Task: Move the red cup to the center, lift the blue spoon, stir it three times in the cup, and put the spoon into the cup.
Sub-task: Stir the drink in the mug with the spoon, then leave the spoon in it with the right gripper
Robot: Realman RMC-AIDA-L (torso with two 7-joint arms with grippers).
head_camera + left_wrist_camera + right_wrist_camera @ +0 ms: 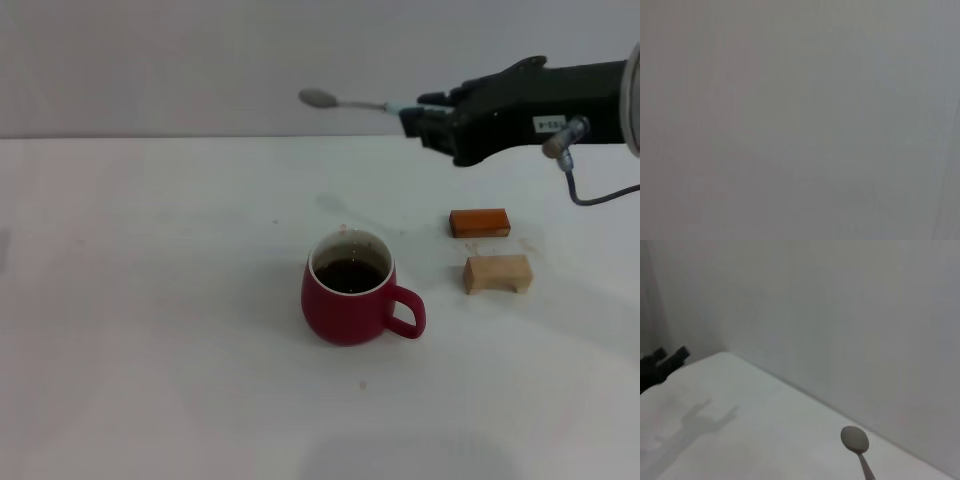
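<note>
the blue spoon [345, 101] is clamped by its handle in the right gripper [412, 120], held level & high behind the red cup [350, 288], which sits mid-table w/ dark liquid, prob. ready for stirring. left gripper is seen at the left edge of the right wrist view.

We note a glossy ceramic cup [347, 300], a spoon [345, 101] with a matt metal bowl, two wooden blocks [479, 222], and a matt table [150, 300].

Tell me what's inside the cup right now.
Dark liquid fills the cup below its white rim. The spoon isn't in it; the right gripper holds it in the air. Anything beneath the liquid's surface is hidden.
</note>
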